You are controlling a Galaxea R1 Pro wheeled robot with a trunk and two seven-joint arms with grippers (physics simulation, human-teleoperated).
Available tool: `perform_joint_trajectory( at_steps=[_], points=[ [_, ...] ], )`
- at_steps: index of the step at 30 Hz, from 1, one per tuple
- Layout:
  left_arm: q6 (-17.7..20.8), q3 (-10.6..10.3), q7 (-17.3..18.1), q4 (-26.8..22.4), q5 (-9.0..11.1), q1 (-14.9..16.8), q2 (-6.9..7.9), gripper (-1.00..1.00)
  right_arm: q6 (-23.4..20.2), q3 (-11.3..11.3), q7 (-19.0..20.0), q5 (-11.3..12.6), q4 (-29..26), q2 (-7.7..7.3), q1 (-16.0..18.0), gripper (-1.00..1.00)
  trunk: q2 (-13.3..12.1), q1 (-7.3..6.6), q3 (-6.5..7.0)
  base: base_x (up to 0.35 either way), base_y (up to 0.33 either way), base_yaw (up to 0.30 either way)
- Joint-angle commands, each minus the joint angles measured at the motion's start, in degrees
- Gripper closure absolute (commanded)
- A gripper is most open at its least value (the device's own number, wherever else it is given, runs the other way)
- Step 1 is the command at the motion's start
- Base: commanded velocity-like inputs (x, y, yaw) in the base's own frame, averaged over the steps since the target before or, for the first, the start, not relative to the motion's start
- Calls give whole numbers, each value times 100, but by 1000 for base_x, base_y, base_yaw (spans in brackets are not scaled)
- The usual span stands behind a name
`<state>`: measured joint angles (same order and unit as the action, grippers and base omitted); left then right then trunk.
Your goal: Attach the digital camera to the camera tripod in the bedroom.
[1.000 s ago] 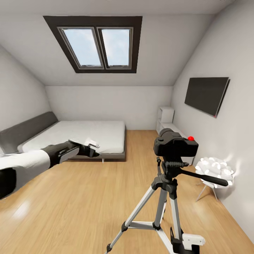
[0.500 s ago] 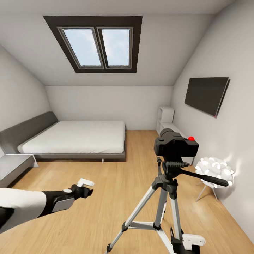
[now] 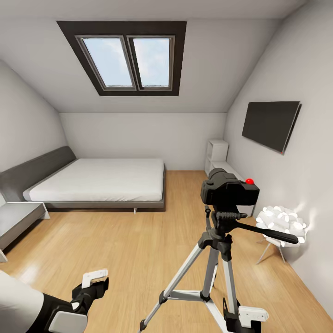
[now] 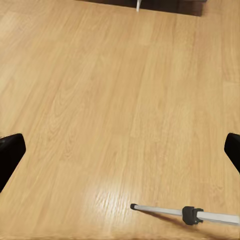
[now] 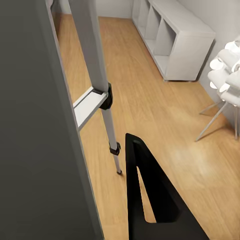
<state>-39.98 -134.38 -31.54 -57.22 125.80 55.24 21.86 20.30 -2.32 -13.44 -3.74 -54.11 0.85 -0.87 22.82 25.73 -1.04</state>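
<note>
1. The digital camera (image 3: pixel 230 187) sits on top of the camera tripod (image 3: pixel 217 249), right of the room's middle, its red button up.
2. The tripod stands on the wood floor (image 3: pixel 134 240); one silver leg (image 5: pixel 95 75) shows close by the right arm.
3. The left gripper (image 3: pixel 95 283) hangs low over bare floor, well apart from the tripod, its fingers spread wide and holding nothing.
4. The right gripper (image 3: pixel 245 318) sits at one of the tripod's legs; I cannot tell whether it is spread or closed.
5. Behind are the bed (image 3: pixel 99 182), a wall TV (image 3: pixel 270 124), white shelving (image 3: pixel 217 155) and a white chair (image 3: pixel 281 224).
</note>
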Motion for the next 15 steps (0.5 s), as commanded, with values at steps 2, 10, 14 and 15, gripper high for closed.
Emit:
perform_joint_trajectory(
  at_steps=[2,10,14,15],
  points=[
    [-64,-17,-51,-49,18,-40,-5,-100,9,-14,-53,-31,322,-4,-1,100,10,5,-11,0,0,0],
    [-111,-18,-86,-82,33,-89,-77,-100,15,-12,-53,-31,322,-5,-1,-100,10,5,-11,0,0,0],
    [-112,-18,-79,-86,33,-91,-82,-100,17,-8,-53,-31,322,-6,-1,-100,10,5,-11,0,0,0],
    [-111,-18,-79,-85,33,-91,-84,-100,17,-7,-53,-31,322,-6,-1,-100,10,5,-11,0,0,0]
  ],
)
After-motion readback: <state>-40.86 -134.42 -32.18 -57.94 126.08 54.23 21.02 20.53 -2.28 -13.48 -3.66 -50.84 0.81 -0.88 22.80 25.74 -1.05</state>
